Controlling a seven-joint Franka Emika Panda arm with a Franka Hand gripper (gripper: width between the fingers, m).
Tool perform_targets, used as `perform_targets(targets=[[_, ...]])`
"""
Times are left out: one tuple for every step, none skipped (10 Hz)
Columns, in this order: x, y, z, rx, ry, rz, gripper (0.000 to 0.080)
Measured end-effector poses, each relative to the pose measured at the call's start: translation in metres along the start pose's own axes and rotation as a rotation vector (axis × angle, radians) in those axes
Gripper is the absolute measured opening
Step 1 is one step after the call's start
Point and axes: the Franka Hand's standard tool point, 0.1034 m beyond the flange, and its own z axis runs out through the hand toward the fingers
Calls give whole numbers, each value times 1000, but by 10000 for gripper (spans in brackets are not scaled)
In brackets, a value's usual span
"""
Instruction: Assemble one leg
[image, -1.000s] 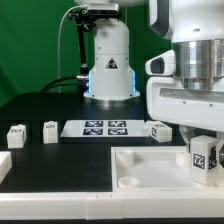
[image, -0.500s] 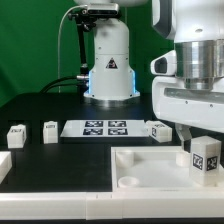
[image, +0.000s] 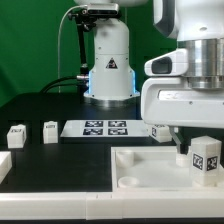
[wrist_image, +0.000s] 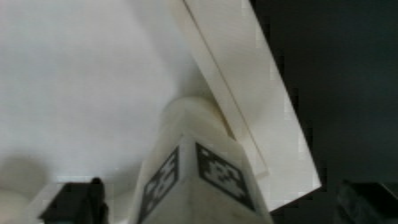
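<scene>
The leg (image: 206, 158), a small white block with a black-and-white tag, stands upright at the near right corner of the large white panel (image: 150, 165). My gripper (image: 205, 140) is straight above it. In the wrist view the leg (wrist_image: 210, 165) sits between my two dark fingers (wrist_image: 75, 203), with a strip of panel showing between each finger and the leg. The gripper (wrist_image: 217, 208) is open around the leg. Three more legs lie on the black table: two at the exterior view's left (image: 15, 132) (image: 50, 131) and one behind the panel (image: 160, 130).
The marker board (image: 105, 127) lies in the middle of the table in front of the robot base (image: 108, 75). Another white part (image: 3, 163) shows at the exterior view's left edge. The panel's edge and the dark table (wrist_image: 338, 80) show beside the leg in the wrist view.
The hand has turned above the leg and now looks wider, reaching further to the exterior view's left. The leg has stayed in the same place with its tag still facing the camera.
</scene>
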Motion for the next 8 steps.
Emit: perform_targets(targets=[[0,-1,-1,-5,-10,-123,649],[2,0,0,-10,-19,-219,649],[4,2,1,-18,-20,-367,649],[4,4,2,-26,-22,-484,649],[4,6,3,-32,-22,-567,649],[5,7,3,-32,-17,-654,649],[5,7,3,-32,-17,-656,649],[5,7,3,-32,-17,-655,649]])
